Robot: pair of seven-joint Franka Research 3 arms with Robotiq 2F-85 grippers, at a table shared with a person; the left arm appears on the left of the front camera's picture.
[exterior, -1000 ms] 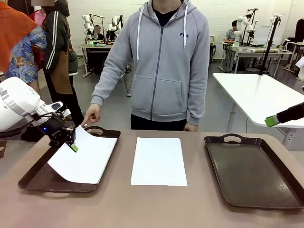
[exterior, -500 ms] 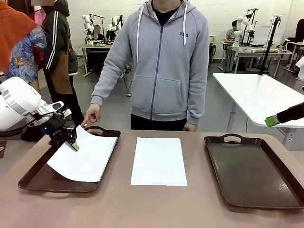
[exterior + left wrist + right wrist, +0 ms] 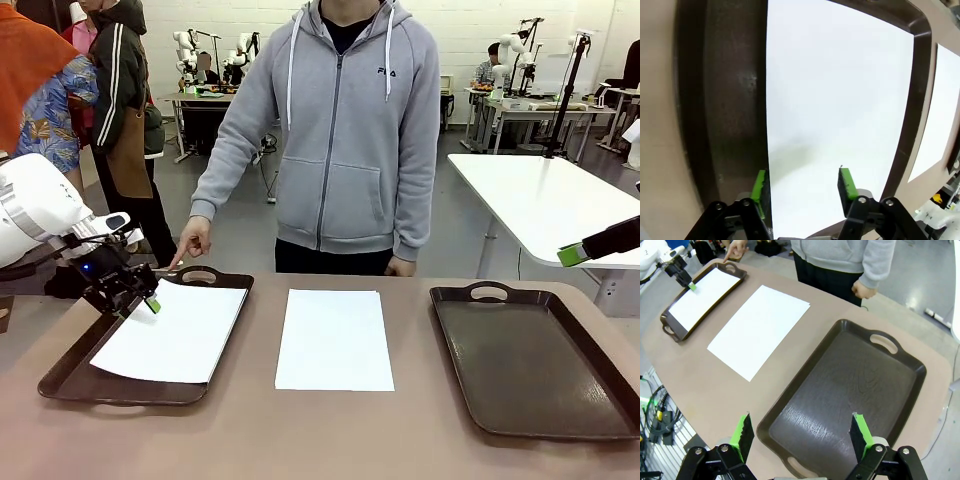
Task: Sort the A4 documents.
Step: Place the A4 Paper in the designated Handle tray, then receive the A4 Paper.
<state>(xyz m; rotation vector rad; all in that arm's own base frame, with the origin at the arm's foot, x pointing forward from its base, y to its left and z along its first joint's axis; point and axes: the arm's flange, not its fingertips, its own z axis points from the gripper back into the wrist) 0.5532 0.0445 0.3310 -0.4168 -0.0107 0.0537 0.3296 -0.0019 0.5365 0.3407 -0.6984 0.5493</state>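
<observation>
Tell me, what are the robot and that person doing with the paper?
The robot is sorting paper sheets. Its left gripper is open just above one sheet lying in the left tray, where the person's hand points. Another sheet lies on the table in the middle. The right gripper hangs open, facing the right tray.

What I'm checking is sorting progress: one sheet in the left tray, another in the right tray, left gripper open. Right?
No. The second sheet lies on the table between the left tray and the right tray; the front view shows it. The rest holds.
</observation>
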